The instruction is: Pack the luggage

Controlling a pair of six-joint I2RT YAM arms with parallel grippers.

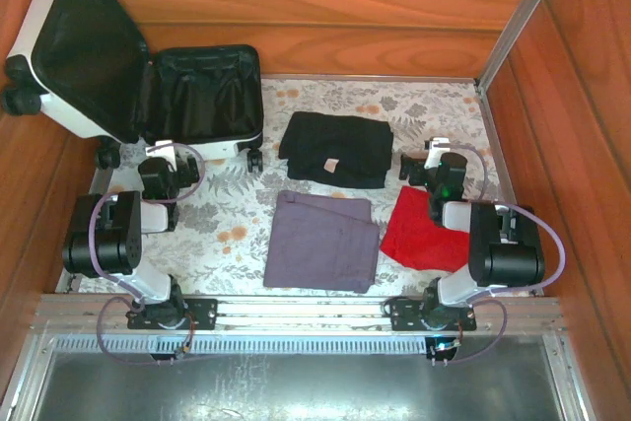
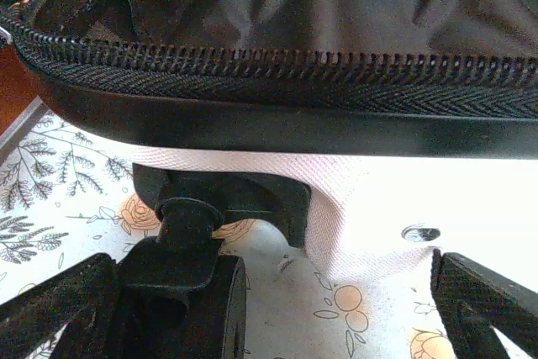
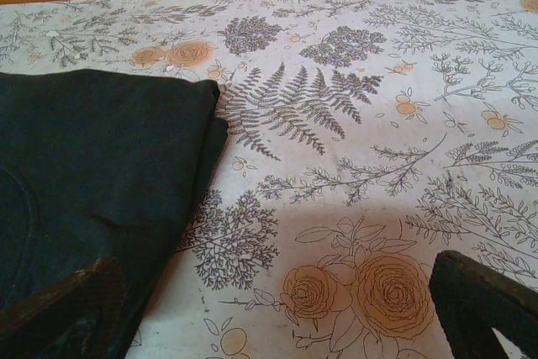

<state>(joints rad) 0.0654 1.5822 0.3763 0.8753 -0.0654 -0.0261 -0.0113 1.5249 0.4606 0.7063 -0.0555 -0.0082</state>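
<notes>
From above: suitcase (image 1: pixel 202 96) open in the far left corner, lid (image 1: pixel 84 46) leaning on the left wall, lined half flat on the table (image 1: pixel 227 234). Left gripper (image 1: pixel 166 155) right at its near edge, by the wheels (image 1: pixel 254 158). Three folded pieces out on the table, well apart from the case: black garment (image 1: pixel 335 148) far centre, long side running left to right; purple garment (image 1: pixel 323 241) nearer; red garment (image 1: pixel 419 234) partly under the right arm. Right gripper (image 1: pixel 431 157) just beside the black garment's right end, so probably the nearer arm for it.

From the left wrist: zipped rim of the suitcase (image 2: pixel 277 81) straight ahead and above, one of the wheels (image 2: pixel 189 266) low between the fingers (image 2: pixel 483 300). Left gripper (image 2: pixel 269 308) spread wide, pinching nothing.

From the right wrist: black garment (image 3: pixel 92 157) off to the left, reaching down to the left finger (image 3: pixel 59 308); bare flowered table (image 3: pixel 361 124) ahead. Right gripper (image 3: pixel 269 308) spread too, empty. Likely needs a shift leftward before closing on the fold.
</notes>
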